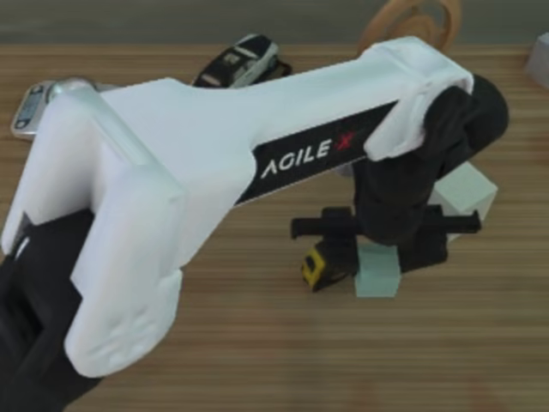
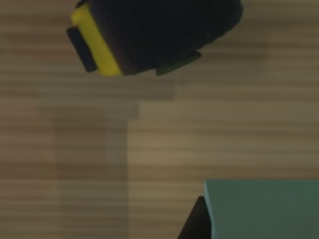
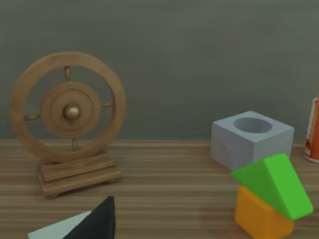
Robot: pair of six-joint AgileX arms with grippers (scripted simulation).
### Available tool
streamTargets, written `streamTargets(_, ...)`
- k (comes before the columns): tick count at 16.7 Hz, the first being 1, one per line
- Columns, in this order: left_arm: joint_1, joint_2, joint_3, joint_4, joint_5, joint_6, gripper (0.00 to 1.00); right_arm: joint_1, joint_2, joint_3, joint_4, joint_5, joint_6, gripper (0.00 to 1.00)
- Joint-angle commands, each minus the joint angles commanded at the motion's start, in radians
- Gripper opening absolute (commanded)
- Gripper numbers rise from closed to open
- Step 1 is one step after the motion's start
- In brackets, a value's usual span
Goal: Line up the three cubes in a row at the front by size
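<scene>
Cube (image 1: 378, 276) placement at the front is judged in hand (left gripper (image 1: 377, 245) directly over it, grip state indiscernible); release and retreat are next required.

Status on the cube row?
Early. No row yet: only two cubes show. The left claw sits over a mint-green cube beside the tape measure; grip unclear. A larger pale cube lies farther back. Third cube unseen. Right arm not visible from above.

White-shelled left arm (image 1: 197, 146) w/ black joints, black strip lettered AGILEX, black tool (image 1: 377, 236).
</scene>
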State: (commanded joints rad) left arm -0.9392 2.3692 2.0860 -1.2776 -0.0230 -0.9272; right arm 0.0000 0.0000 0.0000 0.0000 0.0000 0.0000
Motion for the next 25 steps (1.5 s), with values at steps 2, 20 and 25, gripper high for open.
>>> streamTargets(2, -0.028, 0.002, 0.015, -0.006, -0.002, -0.027, 0.00, 0.000, 0.000, 0.000, 0.000, 0.000, 0.000, 1.00)
streamTargets(20, -0.029, 0.046, -0.188, 0.240, -0.001, -0.028, 0.08, 0.000, 0.000, 0.000, 0.000, 0.000, 0.000, 1.00)
streamTargets(25, -0.029, 0.046, -0.188, 0.240, -0.001, -0.028, 0.45, 0.000, 0.000, 0.000, 0.000, 0.000, 0.000, 1.00)
